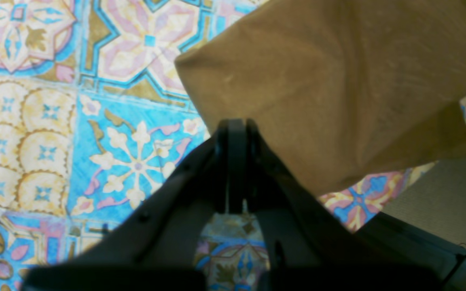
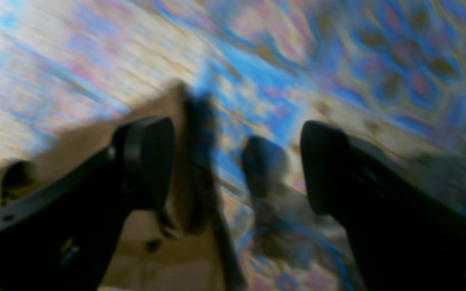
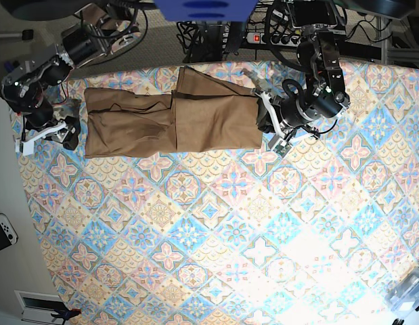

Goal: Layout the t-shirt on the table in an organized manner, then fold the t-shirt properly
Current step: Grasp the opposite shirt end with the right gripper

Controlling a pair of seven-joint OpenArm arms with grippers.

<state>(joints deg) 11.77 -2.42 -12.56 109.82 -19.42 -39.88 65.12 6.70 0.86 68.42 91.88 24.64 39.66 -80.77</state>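
Large rectangular table (image 3: pixel 216 237) covered in a pastel blue, pink and cream tile-pattern cloth fills most of the base view. Same pattern visible under both wrist cameras.

Plain tan-brown soft cloth t-shirt (image 3: pixel 170 122) lies on the table near its far edge, stretched into a long band between the two arms. A darker seam or fold line runs across it about mid-length. The part toward the right arm is flatter and narrower; the part toward the left arm is broader, with a slanted upper edge. In the left wrist view the cloth (image 1: pixel 338 89) shows one blunt corner over the pattern and hangs past the table edge, where beige floor is visible beyond.

Left arm's black gripper (image 3: pixel 268 118) sits at the shirt end on the base view's right. In the left wrist view its jaws (image 1: pixel 235 129) are clenched together, tips right at the shirt's edge. Whether a fold of cloth is pinched between them cannot be told; no cloth shows between the tips.

Right arm's black gripper (image 3: pixel 60 132) sits at the opposite shirt end, just beside the cloth. Right wrist view is heavily motion-blurred; the jaws (image 2: pixel 237 161) stand wide apart and released, with tan cloth (image 2: pixel 152 250) under the near finger and patterned table between the fingers. Nothing held.

Small white game controller (image 3: pixel 4 231) lies off the table on the floor.
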